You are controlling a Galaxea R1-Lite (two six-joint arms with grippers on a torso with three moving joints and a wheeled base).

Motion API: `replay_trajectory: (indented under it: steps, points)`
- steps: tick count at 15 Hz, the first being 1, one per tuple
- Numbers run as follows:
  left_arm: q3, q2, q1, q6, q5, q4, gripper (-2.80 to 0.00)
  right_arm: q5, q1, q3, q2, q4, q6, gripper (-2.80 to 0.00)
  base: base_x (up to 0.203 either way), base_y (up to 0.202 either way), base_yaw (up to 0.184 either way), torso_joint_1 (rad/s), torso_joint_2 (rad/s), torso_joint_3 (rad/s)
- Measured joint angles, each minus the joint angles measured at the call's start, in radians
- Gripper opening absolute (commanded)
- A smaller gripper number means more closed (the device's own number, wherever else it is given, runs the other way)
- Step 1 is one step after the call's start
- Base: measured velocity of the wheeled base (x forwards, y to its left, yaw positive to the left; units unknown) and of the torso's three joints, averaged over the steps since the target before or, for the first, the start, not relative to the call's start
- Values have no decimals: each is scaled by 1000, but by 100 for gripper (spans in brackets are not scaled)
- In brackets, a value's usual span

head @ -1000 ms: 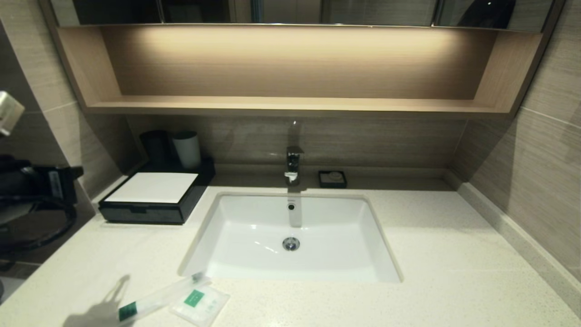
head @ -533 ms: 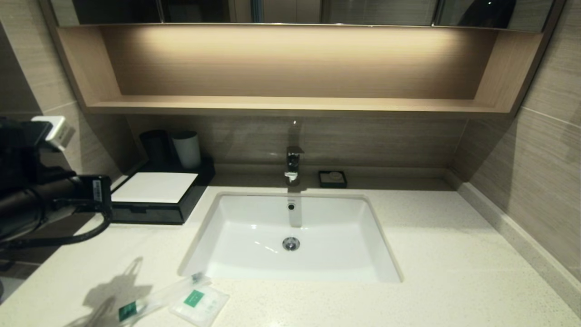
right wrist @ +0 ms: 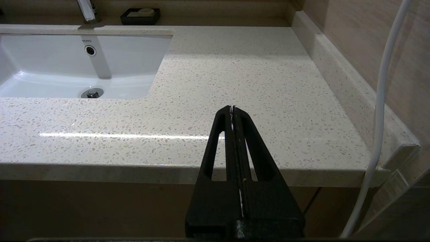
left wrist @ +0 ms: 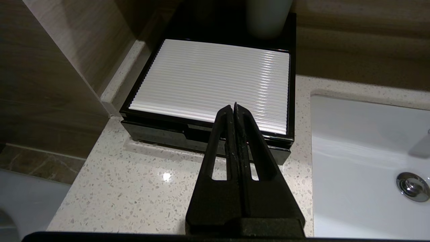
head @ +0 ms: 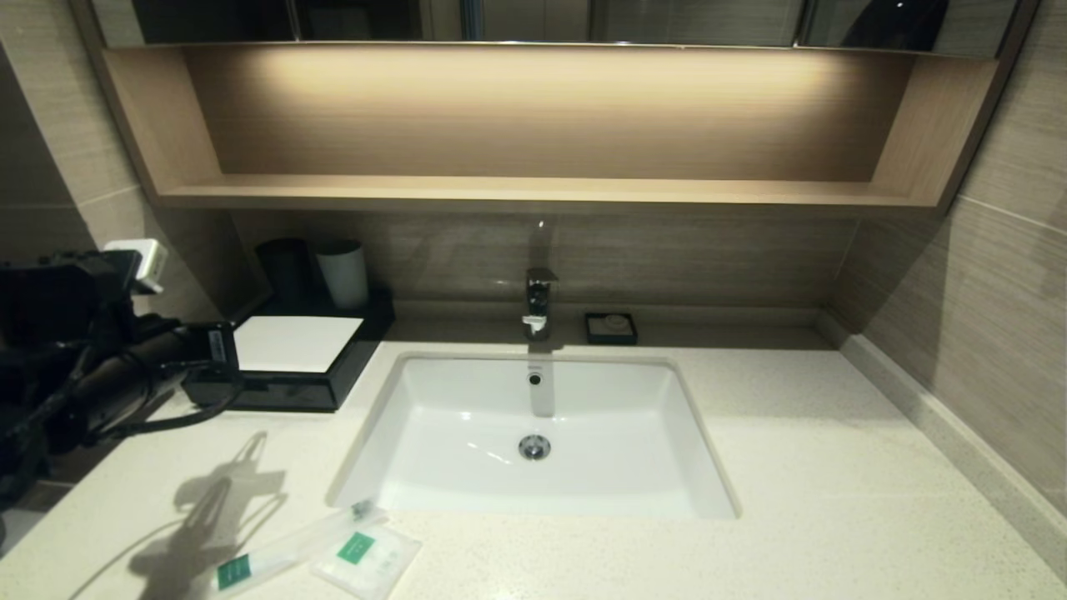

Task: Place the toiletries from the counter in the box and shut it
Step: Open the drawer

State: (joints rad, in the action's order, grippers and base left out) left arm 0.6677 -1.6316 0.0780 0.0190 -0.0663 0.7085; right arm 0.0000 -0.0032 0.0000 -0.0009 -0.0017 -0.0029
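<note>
Cream-white speckled stone forms the counter (head: 834, 467), with a white rectangular sink (head: 533, 433) set into its middle and a chrome faucet (head: 539, 302) behind it. The black box (head: 292, 367) with a white ribbed top panel sits at the back left corner of the counter, against the wall; its front drawer appears pushed in. A dark cup (head: 283, 268) and a white cup (head: 343, 273) stand on the rear part of the box. A small dark soap dish (head: 611, 328) sits just right of the faucet.

Both toiletries lie on the counter's near edge, in front of the sink's left corner: the long thin packet (head: 288, 550) and the flat squarish packet (head: 367, 560) touch or overlap side by side, each with a green label.

The left gripper (left wrist: 234, 109) is above the counter just in front of the box's drawer, its fingers pressed together and holding nothing. The right gripper (right wrist: 232, 111), also with fingers pressed together and empty, is held off the near edge of the counter, right of the sink. A white cable (right wrist: 378, 117) hangs beside it.
</note>
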Motion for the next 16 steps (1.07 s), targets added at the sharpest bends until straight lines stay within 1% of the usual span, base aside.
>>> replay_trajectory:
  steps: [1, 4, 5, 10, 14, 16]
  points:
    - [-1, -23, 11, 0, 16, 23, -280, 0, 0, 0, 0, 0, 0, -280, 0, 0, 0, 0, 0, 0]
    - [-7, -74, 70, -2, 107, 58, -280, 0, 0, 0, 0, 1, 0, -280, 0, 0, 0, 0, 0, 0]
    - [-15, -85, 83, 1, 125, 74, -280, 0, 0, 0, 0, 1, 0, -280, 0, 0, 0, 0, 0, 0]
    - [-51, -153, 106, 19, 130, 171, -280, 0, 0, 0, 0, 0, 0, -280, 0, 0, 0, 0, 0, 0]
    - [-43, -248, 108, 31, 130, 275, -280, 0, 0, 0, 0, 0, 1, -280, 0, 0, 0, 0, 0, 0]
    - [-32, -295, 108, 32, 135, 305, -280, 0, 0, 0, 0, 1, 0, -280, 0, 0, 0, 0, 0, 0]
